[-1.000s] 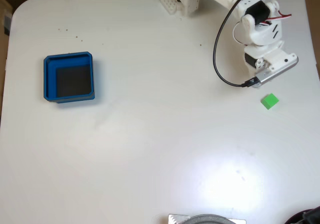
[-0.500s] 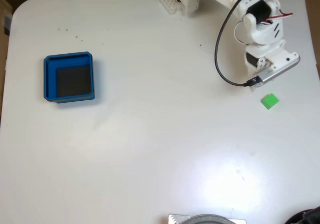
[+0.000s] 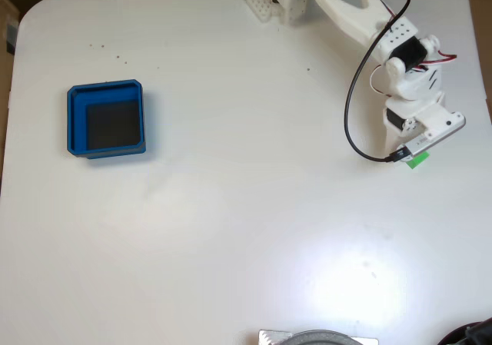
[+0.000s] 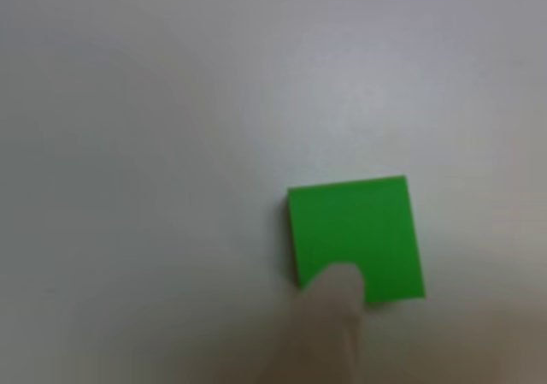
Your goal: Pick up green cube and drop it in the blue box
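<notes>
Close to the lens in the other view, a pale, blurred fingertip [image 4: 342,303] rises from the bottom edge and overlaps the lower edge of the green cube [image 4: 355,237], which sits flat on the white table [image 4: 154,144]; whether the tip touches the cube or hangs just above it cannot be told. In the fixed view, looking down on the table [image 3: 231,230], the white arm reaches from the far edge down along the right edge, and the gripper [image 3: 415,151] sits directly over the cube [image 3: 419,160], so only a sliver of green shows beneath it. A second ago the gripper hung short of the cube, with the whole cube visible just beyond it; it has since travelled forward to cover it. That suggests the approach is nearly finished and the grasp comes next. Whether the jaws are spread or closed cannot be told from these views. Farthest from the arm, near the left edge, the blue box [image 3: 74,122] sits well apart from the cube.
</notes>
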Robot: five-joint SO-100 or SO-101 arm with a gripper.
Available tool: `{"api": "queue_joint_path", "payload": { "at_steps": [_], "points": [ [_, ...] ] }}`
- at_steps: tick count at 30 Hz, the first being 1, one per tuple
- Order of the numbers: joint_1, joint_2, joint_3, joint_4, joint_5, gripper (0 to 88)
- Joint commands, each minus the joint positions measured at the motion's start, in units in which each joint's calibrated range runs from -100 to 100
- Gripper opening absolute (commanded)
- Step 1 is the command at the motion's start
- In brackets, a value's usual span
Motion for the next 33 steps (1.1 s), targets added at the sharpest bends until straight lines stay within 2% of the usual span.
{"api": "queue_joint_path", "payload": {
  "at_steps": [1,11,33],
  "points": [
    [-0.56,1.62,-6.17,-0.07,0.24,32.6],
    [-3.62,2.62,-7.43,-0.07,0.29,32.6],
    [-3.39,8.48,-11.2,-0.72,0.29,32.6]
  ]
}}
